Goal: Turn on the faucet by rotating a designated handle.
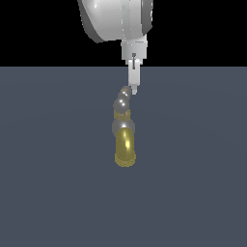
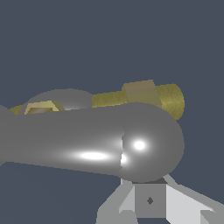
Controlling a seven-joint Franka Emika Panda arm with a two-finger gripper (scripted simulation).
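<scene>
The faucet [image 1: 125, 144] stands on the floor, its yellow-brass spout pointing toward the camera, with a grey round body and a brass stem above it. The handle [image 1: 122, 100], a silver crossbar with bulbous ends, sits on top. My gripper [image 1: 134, 89] hangs straight down, its tip right beside the crossbar's far end, on the exterior view's right. The fingers look pressed together with nothing between them. In the wrist view the crossbar's rounded end [image 2: 151, 144] fills the middle, just in front of my gripper [image 2: 150, 199]. The brass pipe at the faucet's back end shows behind it.
The faucet stands alone on a flat dark grey-blue floor [image 1: 193, 183]. Black background lies beyond the floor's far edge. The arm's white wrist [image 1: 116, 19] hangs above the faucet.
</scene>
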